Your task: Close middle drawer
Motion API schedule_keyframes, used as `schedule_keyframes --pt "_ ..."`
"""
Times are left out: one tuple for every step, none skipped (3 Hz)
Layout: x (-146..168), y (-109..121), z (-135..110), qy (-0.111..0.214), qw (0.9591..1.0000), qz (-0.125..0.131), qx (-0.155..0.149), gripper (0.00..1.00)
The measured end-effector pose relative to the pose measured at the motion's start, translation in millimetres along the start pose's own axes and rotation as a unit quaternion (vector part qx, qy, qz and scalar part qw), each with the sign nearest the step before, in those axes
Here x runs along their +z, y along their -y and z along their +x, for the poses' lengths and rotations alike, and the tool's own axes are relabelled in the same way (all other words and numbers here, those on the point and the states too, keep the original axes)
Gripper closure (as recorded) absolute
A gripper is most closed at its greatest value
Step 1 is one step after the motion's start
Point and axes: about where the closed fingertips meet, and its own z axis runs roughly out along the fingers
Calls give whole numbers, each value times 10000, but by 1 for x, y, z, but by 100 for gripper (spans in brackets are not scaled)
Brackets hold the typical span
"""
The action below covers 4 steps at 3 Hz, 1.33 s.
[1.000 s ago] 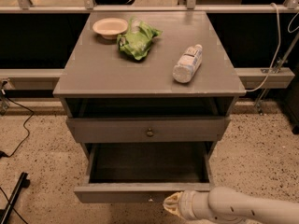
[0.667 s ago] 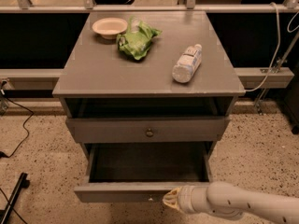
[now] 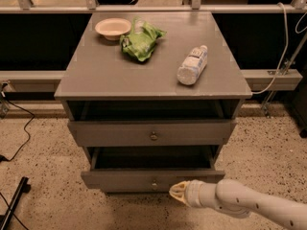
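Note:
The middle drawer (image 3: 144,178) is the grey cabinet's second drawer, with a low plain front and a small dark knob (image 3: 154,183). It stands partly pulled out, and a dark strip of its inside shows above the front. My gripper (image 3: 176,193) comes in from the lower right on a white arm (image 3: 240,202). Its yellowish tip is against the lower edge of the drawer's front, just right of the knob, with the fingers together and nothing held. The lowest drawer is hidden.
The top drawer (image 3: 152,133) is shut. On the cabinet top (image 3: 96,71) lie a pale bowl (image 3: 112,28), a green bag (image 3: 141,40) and a plastic bottle (image 3: 193,65). Cables (image 3: 19,123) and a dark bar (image 3: 12,202) lie on the speckled floor at the left.
The middle drawer has slid inward, with less of its inside showing. My gripper has moved forward with the drawer's front.

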Motion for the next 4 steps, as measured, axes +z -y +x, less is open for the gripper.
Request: schedule_keyframes --pt "4 48 -8 362 9984 412 -139 100" --pt "4 49 -8 358 9984 425 -140 100" --pt "2 50 -9 389 9980 414 -270 100" --pt "6 61 7 468 9975 484 -224 100"
